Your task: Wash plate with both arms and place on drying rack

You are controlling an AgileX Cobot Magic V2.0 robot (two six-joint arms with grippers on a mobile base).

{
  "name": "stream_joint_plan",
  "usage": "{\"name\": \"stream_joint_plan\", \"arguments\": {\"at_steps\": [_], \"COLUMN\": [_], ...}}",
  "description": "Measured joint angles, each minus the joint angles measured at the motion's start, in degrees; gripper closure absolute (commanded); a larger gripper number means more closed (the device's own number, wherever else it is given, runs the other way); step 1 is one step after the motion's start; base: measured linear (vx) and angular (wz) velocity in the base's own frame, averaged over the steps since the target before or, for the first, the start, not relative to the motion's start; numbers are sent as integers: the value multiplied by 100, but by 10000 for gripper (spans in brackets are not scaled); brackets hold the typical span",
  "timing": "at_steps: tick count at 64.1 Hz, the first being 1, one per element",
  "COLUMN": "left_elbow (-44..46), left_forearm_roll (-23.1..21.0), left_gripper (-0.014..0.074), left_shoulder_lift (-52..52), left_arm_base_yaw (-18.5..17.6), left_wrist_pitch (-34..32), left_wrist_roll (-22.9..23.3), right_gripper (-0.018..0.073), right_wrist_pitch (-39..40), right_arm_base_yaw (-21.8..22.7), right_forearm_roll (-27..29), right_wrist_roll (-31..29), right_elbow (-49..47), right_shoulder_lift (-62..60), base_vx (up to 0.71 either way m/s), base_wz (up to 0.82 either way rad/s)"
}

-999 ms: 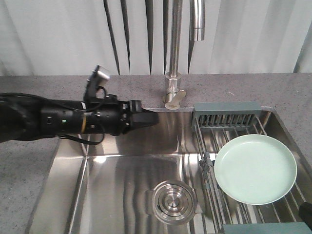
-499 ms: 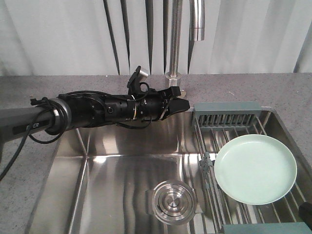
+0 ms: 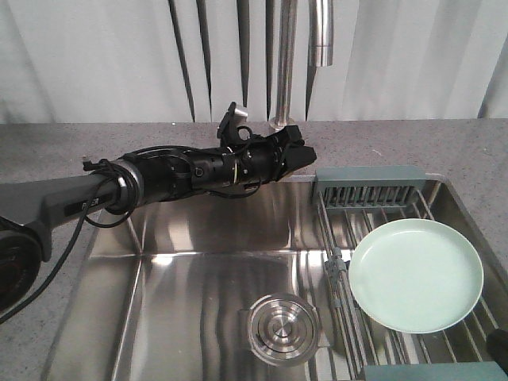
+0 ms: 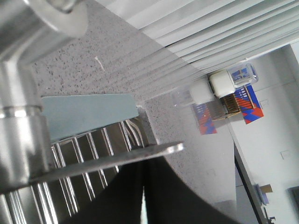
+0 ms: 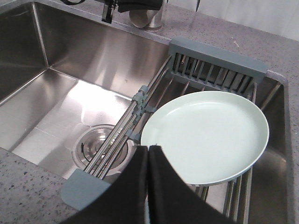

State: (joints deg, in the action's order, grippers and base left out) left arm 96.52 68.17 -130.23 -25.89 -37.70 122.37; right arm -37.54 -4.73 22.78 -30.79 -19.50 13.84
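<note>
Horizontally outstretched left arm toward faucet

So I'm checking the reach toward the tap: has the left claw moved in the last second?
Yes. In the front view the left claw has swung right and back, from left of the faucet base to right at it.

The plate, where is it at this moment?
In the front view the plate lies flat on the drying rack over the sink's right side, right of the drain.
</note>
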Motion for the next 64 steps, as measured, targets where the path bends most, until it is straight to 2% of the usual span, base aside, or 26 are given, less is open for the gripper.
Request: {"name": "stream_joint_plan", "arguments": {"at_steps": [17, 30, 39, 45, 53, 64], "left_elbow": [256, 256, 256, 256, -1, -975], "left_forearm_roll": [-26, 301, 887, 1435, 1965, 2948], "left_gripper": [602, 602, 602, 603, 603, 603], "left_shoulder_lift": [-38, -38, 44, 266, 831, 1902], "left_arm_base_yaw": [23, 87, 87, 87, 87, 132], "left_wrist_pitch": [-99, -887, -1698, -2183, -2456, -2532], "left_wrist_roll": [0, 0, 0, 0, 0, 0], "right_gripper": [569, 569, 569, 569, 569, 569], "right_wrist_pitch": [0, 0, 0, 0, 0, 0], "right_arm_base_yaw": [0, 0, 0, 0, 0, 0], "right_forearm_roll": [0, 0, 0, 0, 0, 0], "right_wrist_roll": [0, 0, 0, 0, 0, 0], "right_elbow": [0, 0, 0, 0, 0, 0], "right_shoulder_lift": [0, 0, 0, 0, 0, 0], "base_vx": [0, 0, 0, 0, 0, 0], "base_wz": [0, 0, 0, 0, 0, 0]}}
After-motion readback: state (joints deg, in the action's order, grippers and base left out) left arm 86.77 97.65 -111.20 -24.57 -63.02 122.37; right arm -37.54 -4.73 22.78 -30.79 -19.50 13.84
